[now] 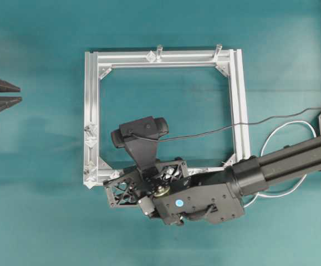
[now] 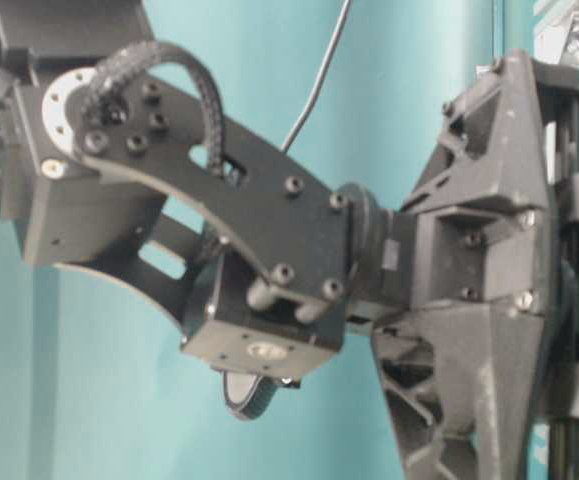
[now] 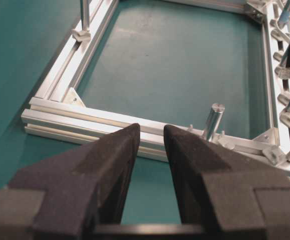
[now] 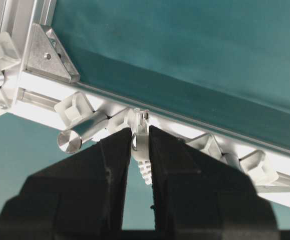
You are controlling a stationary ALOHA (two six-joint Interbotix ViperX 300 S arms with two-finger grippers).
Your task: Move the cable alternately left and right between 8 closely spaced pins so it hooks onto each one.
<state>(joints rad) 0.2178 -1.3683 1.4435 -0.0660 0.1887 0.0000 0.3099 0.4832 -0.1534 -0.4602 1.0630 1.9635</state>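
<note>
1. My right fingers point(image 4: 138, 145) are clamped on the white plug point(image 4: 139, 142) at the end of the cable point(image 1: 285, 133), pinching it from both sides.
2. The plug sits right at the frame's point(image 1: 91, 100) near rail, at its left end by the corner bracket point(image 4: 47, 52). A metal post point(image 4: 82, 132) lies just to the plug's left in the right wrist view.
3. Pale diamond pins point(image 4: 257, 167) stand along that rail on both sides of my grip; whether the cable is hooked on any of them I cannot tell.
4. From overhead, the loose cable loops over the counter point(image 1: 38, 221) outside the frame's right rail and runs under my right arm.
5. My left fingers point(image 3: 150, 145) are spread apart and hold nothing.
6. They hang off the frame's left side, outside the left rail, well apart from the cable.
7. Another post point(image 3: 213, 120) stands on the rail just beyond my left fingers.
</note>
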